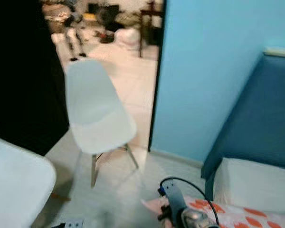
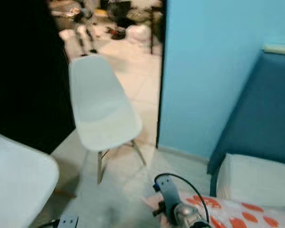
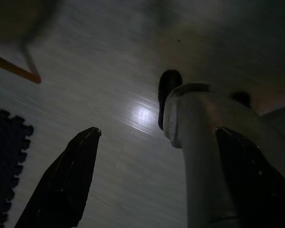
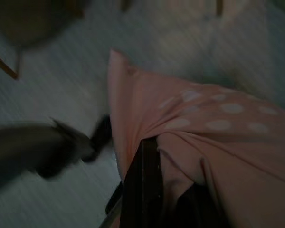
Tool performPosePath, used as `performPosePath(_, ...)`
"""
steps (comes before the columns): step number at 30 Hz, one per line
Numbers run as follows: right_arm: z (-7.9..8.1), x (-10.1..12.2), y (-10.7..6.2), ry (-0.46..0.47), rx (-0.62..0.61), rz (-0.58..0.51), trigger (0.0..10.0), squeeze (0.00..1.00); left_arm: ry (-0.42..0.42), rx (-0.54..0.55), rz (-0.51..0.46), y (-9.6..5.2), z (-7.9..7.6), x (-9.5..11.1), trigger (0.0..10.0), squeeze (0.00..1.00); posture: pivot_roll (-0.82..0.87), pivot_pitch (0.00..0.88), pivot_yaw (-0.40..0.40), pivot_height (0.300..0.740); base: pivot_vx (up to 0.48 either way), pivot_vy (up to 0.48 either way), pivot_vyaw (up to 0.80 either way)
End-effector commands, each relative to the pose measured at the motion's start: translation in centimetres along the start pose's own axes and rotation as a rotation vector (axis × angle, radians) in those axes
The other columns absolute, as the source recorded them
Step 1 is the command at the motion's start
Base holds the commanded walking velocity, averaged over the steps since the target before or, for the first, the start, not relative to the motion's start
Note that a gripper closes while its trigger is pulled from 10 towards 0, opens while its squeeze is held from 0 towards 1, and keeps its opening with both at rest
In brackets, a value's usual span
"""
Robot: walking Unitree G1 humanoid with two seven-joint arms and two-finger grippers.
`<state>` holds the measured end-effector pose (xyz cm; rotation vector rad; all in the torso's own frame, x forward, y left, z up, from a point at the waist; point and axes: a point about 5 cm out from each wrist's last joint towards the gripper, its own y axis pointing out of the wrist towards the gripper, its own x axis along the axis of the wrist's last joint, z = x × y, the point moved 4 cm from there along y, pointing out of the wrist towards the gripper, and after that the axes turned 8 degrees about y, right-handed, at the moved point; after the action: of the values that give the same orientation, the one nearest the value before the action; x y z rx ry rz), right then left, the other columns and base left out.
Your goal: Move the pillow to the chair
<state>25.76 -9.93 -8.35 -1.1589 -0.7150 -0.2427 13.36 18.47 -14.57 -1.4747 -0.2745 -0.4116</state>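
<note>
Pillow (image 4: 204,123) pinched in your right gripper (image 4: 147,190), low at the robot's front right.
Your left gripper (image 3: 152,156) hangs spread wide over the floor (image 1: 118,194); farther ahead, the chair (image 1: 96,111) stands before the doorway.

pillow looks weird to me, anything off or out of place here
Nothing damaged or spilled. The pink dotted pillow hangs off the floor, bunched where the right gripper pinches its fabric. The white chair stands upright with a bare seat. The left gripper hangs open.

Head stereo pair toward chair (image 1: 97,111); downward wrist views
</note>
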Motion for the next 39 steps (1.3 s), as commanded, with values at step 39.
performPosePath(39,1.8,19.8,-3.2,0.141,0.134,-0.675,10.0,0.00,0.003,-0.042,0.001,0.1,-0.9,0.1,10.0,0.00,-0.02,0.037,-0.036,0.740,0.222,0.000,0.26)
